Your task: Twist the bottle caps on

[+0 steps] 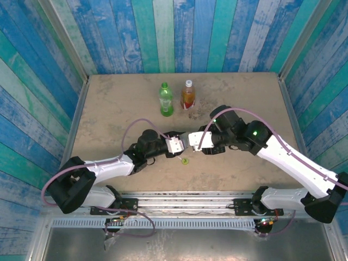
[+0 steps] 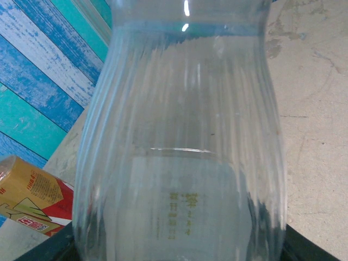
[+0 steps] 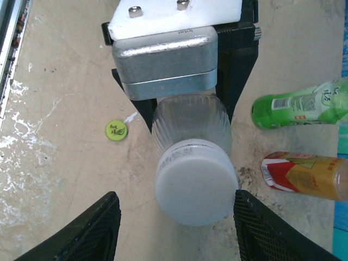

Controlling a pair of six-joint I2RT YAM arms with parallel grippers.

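Our left hand (image 1: 182,142) clamps a clear ribbed plastic bottle (image 3: 190,122) wearing a round white plastic cap (image 3: 196,182); our right hand (image 3: 176,196) is open around the cap.

You have a clear bottle (image 3: 190,122) with no colour, just see-through ribs and faint yellow letters. The white cap (image 3: 196,185) on it is plain milky white. The green cap (image 3: 116,130) is yellow-green with darker marks. The green bottle (image 1: 166,100) is bright green with white writing. The orange bottle (image 1: 187,95) is golden, with a red and white label. The surface (image 1: 109,109) is sandy brown with white scuffs. The walls (image 1: 32,81) have blue, teal and white stripes. The fingers (image 3: 92,234) of your right tool (image 3: 176,225) are black with a tiny grid pattern.
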